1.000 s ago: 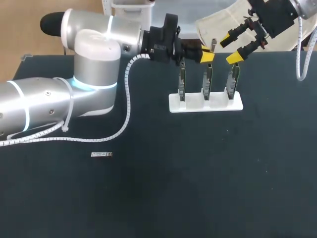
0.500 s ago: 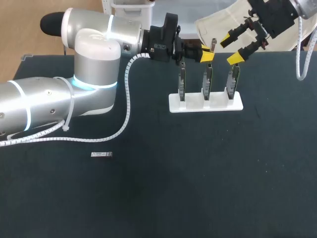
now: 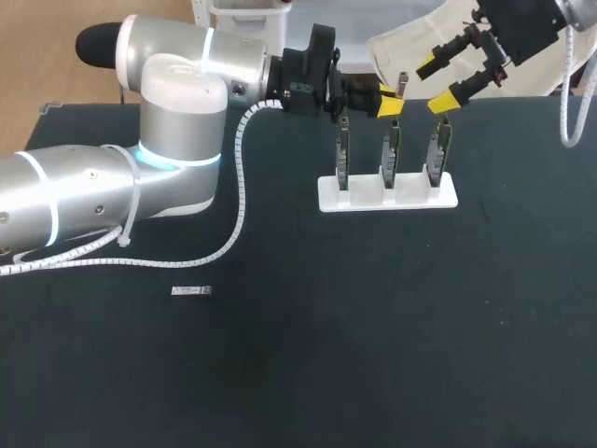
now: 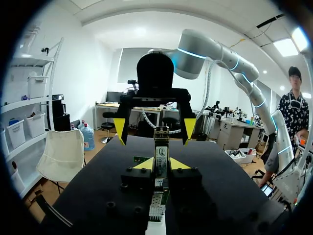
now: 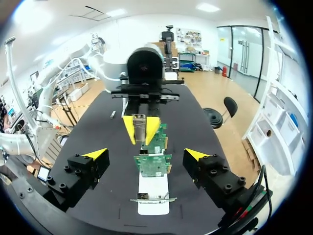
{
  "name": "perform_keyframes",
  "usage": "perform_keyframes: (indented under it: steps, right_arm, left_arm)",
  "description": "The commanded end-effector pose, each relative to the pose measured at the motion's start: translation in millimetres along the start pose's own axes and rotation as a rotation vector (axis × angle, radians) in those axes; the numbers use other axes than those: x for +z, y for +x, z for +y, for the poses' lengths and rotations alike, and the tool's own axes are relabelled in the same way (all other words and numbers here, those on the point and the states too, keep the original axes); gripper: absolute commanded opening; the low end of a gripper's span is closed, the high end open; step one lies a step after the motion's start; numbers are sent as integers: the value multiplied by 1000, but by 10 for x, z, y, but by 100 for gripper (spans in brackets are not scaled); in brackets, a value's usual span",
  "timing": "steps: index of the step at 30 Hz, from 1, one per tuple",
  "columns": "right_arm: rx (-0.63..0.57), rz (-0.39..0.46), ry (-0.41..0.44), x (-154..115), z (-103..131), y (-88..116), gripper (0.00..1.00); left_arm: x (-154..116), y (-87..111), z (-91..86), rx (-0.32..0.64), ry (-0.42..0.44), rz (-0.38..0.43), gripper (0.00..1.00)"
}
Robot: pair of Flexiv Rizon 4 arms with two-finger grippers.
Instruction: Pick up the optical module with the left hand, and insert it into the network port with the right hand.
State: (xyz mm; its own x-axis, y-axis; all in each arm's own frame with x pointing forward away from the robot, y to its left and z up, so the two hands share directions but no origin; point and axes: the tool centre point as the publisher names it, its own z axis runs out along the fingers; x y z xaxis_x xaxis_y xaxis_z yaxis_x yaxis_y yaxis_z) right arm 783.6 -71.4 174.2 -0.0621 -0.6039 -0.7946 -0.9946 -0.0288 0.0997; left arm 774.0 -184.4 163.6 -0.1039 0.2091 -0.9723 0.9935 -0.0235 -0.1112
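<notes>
Status: the pick step looks done. L gripper sits over the far edge of the white stand, around its middle, jaws clamped on the optical module. L wrist cam shows both yellow tips on its sides, with the module poking out ahead of the fingers. R gripper is up past the stand's right end, jaws wide apart w/ nothing in them. It faces the L gripper w/ the module roughly lined up to its gap, not touching afaict. So the L→R handover isn't done and neither is the insertion. The stand carries 3 upright green boards in a row. The network port is presumably on one of them, can't tell which, and I see no module seated in any. A second small silver module lies flat on the table, well off to the stand's left and nearer the robot, untouched. Left to do imo: R closes on the module, L lets go, R lines up over the stand and pushes it into the port. Call it approx a third through, w/ the fiddly part ahead.
</notes>
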Motion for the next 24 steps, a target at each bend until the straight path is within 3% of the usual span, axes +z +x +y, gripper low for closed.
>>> perform_keyframes:
  steps: [1,24]
  right_arm:
    - [-1,-6,-12,-15,-80,-51,100]
    - [-14,-66,-17,76,36,-305,100]
  left_arm:
    - [5,-6,24,-1,4,3,0]
    - [5,-6,24,-1,4,3,0]
